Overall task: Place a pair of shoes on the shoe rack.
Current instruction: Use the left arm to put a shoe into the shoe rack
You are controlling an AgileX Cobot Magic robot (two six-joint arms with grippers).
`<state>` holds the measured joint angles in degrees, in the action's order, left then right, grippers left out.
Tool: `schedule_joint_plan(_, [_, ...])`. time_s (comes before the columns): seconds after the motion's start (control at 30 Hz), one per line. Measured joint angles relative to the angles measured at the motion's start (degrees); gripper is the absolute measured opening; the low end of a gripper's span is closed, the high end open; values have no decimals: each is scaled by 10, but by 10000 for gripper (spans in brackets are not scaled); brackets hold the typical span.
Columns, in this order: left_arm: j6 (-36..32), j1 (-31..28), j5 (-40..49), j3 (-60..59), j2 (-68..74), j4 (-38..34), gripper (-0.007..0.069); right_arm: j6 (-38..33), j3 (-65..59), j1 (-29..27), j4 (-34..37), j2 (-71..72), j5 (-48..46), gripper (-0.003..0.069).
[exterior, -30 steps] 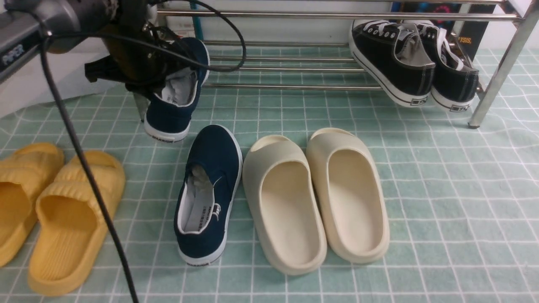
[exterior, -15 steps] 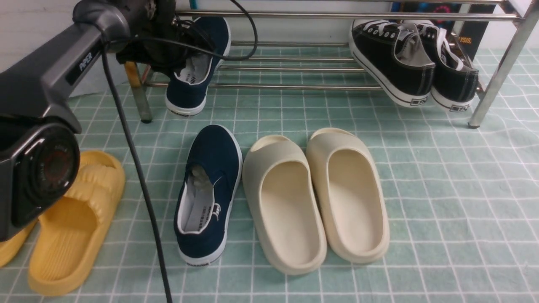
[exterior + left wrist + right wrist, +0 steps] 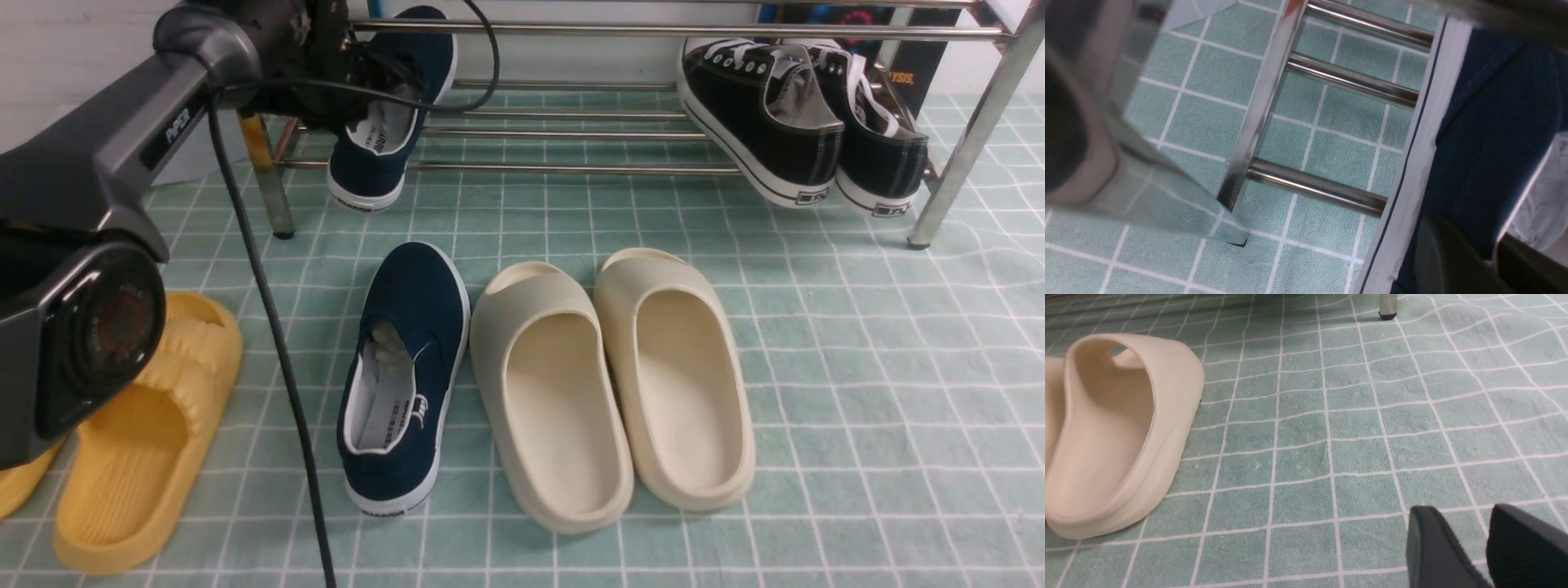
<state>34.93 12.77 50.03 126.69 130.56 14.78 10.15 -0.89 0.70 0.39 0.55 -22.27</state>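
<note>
A navy shoe (image 3: 367, 167), now carried in over the rack's (image 3: 571, 170) lower bars, is pinched by its side in the left gripper's (image 3: 1492, 261) nearly closed tips; its mate (image 3: 404, 380) awaits on the floor, leaving the pair half-shelved at best. The right gripper (image 3: 1468, 543) stands partly open, empty.

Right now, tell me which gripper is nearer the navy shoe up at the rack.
Left: the left gripper is closed on that navy shoe. The right gripper hovers over bare cloth, away from it.
</note>
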Motion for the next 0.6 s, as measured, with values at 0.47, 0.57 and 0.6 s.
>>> schedule_joint_plan(0.47, [-3,1,34,2,-28,-9,404,0,0,0,0,0,0,238])
schedule_joint_plan(0.57, [-51,1,95,2,-71,-27,417,0,0,0,0,0,0,238])
schedule_joint_plan(0.6, [-68,1,115,3,-85,-32,417,0,0,0,0,0,0,238])
